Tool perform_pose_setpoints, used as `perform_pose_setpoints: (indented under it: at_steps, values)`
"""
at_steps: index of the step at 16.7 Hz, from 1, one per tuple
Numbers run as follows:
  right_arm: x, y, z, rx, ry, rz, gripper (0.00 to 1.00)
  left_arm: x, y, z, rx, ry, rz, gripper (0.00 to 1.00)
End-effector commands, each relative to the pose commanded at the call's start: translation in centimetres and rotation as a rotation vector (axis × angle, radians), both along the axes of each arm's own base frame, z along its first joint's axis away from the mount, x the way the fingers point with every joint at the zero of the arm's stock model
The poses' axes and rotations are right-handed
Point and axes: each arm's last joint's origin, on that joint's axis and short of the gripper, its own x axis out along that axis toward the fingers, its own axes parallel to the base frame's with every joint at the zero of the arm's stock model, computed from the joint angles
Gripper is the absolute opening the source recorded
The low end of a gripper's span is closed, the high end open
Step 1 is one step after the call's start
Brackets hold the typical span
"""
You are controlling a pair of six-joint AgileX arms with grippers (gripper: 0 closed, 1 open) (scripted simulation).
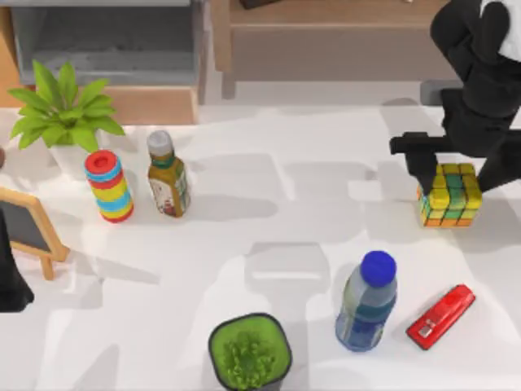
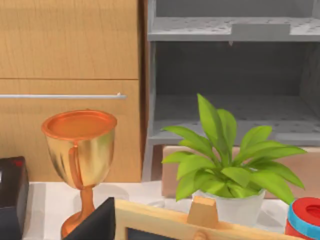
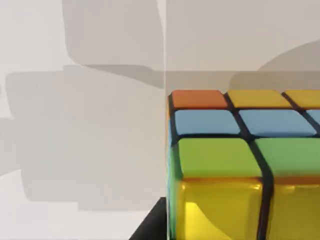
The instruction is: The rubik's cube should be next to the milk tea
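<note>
The right gripper (image 1: 453, 175) is straddling the rubik's cube (image 1: 450, 195) at the table's right side, fingers apparently closing on it. The milk tea (image 1: 367, 303) is standing well apart, nearer the front. An off-centre grip is risking slippage; a low carry is risking toppling the bottle.

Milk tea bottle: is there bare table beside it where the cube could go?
Yes. Left of the milk tea, the white table is bare up to the green pot, and wide open behind it toward the cube, where the right gripper is. Its right side is tighter: the red stapler lies close.
</note>
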Motion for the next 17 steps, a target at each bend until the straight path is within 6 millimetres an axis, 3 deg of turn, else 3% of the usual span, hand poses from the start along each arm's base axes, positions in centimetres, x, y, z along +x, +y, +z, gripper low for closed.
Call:
perform_pose_setpoints:
  at_steps: [11,17]
  values:
    - [0.00,0.00,0.00,0.000,0.000,0.000,0.98,0.00,0.00,0.00,0.000,0.000,0.000,1.00]
    - [0.00,0.00,0.00,0.000,0.000,0.000,1.00,0.00,0.00,0.00,0.000,0.000,0.000,1.00]
